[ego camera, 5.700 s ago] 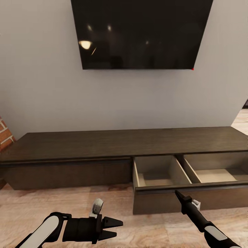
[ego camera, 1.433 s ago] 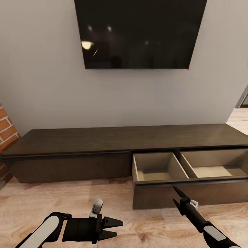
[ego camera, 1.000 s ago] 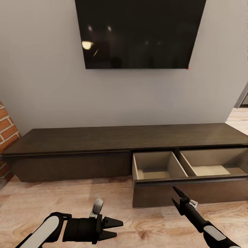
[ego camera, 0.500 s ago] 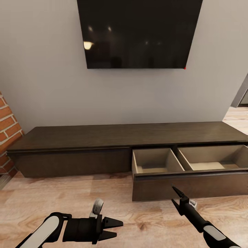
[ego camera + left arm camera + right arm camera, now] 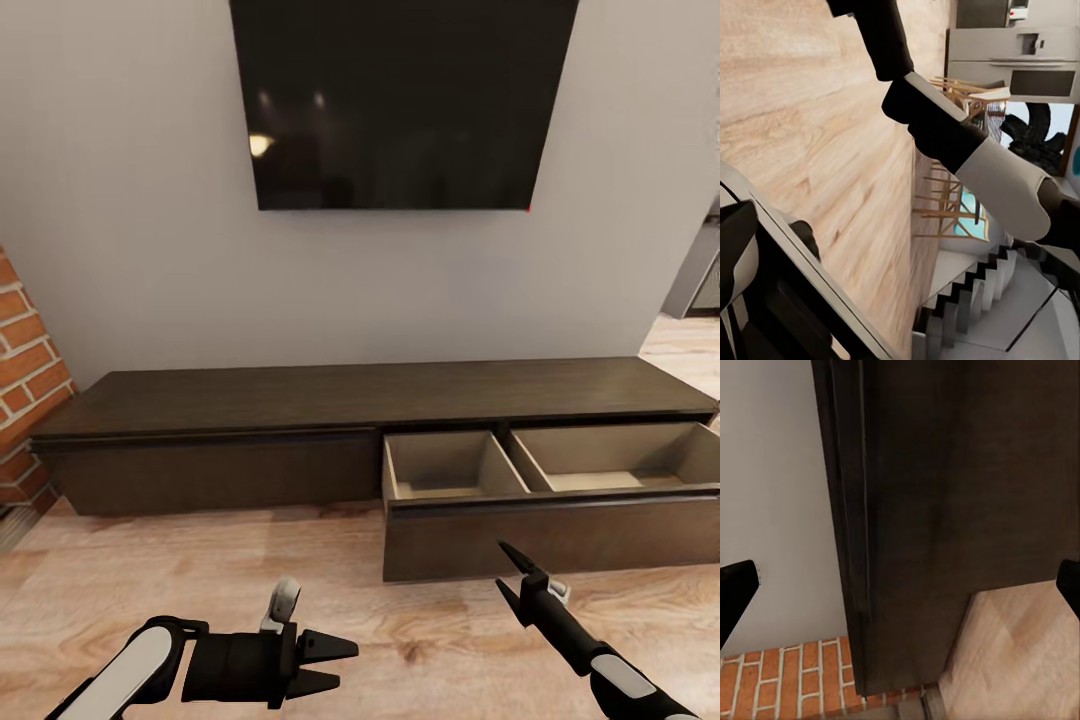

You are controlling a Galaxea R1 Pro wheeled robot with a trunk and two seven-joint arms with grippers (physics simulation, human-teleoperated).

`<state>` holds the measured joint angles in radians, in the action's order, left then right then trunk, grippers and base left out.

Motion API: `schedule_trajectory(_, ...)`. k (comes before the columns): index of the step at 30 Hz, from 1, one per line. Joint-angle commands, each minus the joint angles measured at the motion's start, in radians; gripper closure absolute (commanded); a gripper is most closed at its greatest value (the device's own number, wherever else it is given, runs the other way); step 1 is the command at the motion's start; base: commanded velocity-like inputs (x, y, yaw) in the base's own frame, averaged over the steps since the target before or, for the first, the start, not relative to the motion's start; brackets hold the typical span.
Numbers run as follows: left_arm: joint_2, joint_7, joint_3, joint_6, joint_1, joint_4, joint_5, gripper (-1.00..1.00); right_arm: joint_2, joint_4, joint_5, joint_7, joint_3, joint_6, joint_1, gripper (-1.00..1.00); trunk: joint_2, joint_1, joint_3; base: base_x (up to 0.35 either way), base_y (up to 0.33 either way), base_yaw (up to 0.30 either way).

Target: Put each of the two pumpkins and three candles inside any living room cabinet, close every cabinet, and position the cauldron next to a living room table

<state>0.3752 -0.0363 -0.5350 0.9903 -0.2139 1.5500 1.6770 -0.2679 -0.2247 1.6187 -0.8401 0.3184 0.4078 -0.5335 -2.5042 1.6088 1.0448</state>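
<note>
Head view showed the left gripper low over the wooden floor, its two dark fingers spread apart with nothing between them, pointing across toward the right arm. The right gripper reached forward and up, its fingers also apart and empty, the tips just short of the front panel of the pulled-out drawer and not touching it.

Right wrist view had the two black fingertips at opposite edges of the picture, wide apart, with the dark wood of the cabinet between them, a strip of grey wall and some brick beside it.

Beyond the right gripper, the drawer stood open from the long, low dark-brown cabinet, which sat against the grey wall. Two pale-lined compartments were visible in the drawer, split by a divider; what could be seen of their floors was bare. The cabinet's other front panel, ahead of the left gripper, was flush and closed. A black television hung on the wall above the cabinet, and a brick wall stood off past the left gripper's side.

Left wrist view looked across the floor at the right arm, with wooden chairs and grey kitchen units far behind it.
</note>
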Motion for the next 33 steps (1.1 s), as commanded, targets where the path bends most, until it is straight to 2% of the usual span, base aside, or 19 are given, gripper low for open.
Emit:
schedule_trajectory(1,0.001,-0.004,-0.001,0.001,-0.001,0.000,-0.003,-1.00,-0.001,0.001,0.010,-0.002,0.006,0.008,-0.001,-1.00,0.000,-0.001,-0.003,-0.004,0.000,0.000)
schedule_trajectory(14,-0.001,0.005,-0.003,0.001,-0.001,-0.002,-0.002,-1.00,-0.002,0.001,0.010,0.006,0.006,0.009,-0.001,-1.00,0.003,-0.006,-0.053,0.000,0.000,0.000)
schedule_trajectory(15,-0.001,0.006,-0.003,0.001,-0.001,-0.002,-0.002,-1.00,-0.007,0.001,0.010,0.006,0.007,0.010,-0.001,-1.00,0.003,-0.007,-0.057,0.000,0.000,0.000)
schedule_trajectory(16,-0.007,0.007,-0.003,0.001,-0.001,-0.002,-0.003,-1.00,-0.022,0.001,0.009,0.008,0.007,0.013,0.000,-1.00,0.003,-0.007,-0.061,-0.144,0.045,0.000)
schedule_trajectory(19,-0.009,0.008,-0.003,0.001,-0.001,-0.003,-0.003,-1.00,-0.029,0.004,0.009,0.012,0.008,0.014,0.000,-1.00,0.004,-0.009,-0.073,-0.249,0.102,0.000)
schedule_trajectory(24,-0.009,0.008,-0.002,0.001,-0.001,-0.004,-0.007,-1.00,-0.071,0.005,0.008,0.013,0.009,0.017,0.000,-1.00,0.037,-0.027,-0.089,-0.163,0.065,0.000)
schedule_trajectory(27,-0.009,0.007,-0.002,0.001,-0.001,-0.005,-0.021,-1.00,-0.080,0.011,0.006,0.013,0.011,0.016,0.000,-1.00,0.058,-0.038,-0.098,-0.033,0.013,0.000)
schedule_trajectory(29,-0.009,0.007,-0.001,0.001,-0.001,-0.005,-0.028,-1.00,-0.083,0.014,-0.004,0.013,0.012,0.016,0.000,-1.00,0.072,-0.046,-0.104,-0.011,0.004,0.000)
schedule_trajectory(30,-0.009,0.007,0.000,0.001,-0.001,-0.005,-0.034,-1.00,-0.084,0.018,-0.054,0.011,0.014,0.016,0.000,-1.00,0.079,-0.050,-0.107,-0.003,0.001,0.000)
schedule_trajectory(33,-0.009,0.009,0.000,0.001,-0.001,-0.005,-0.041,-1.00,-0.085,0.027,-0.090,0.010,0.016,0.016,0.000,-1.00,0.100,-0.061,-0.117,-0.001,0.000,0.000)
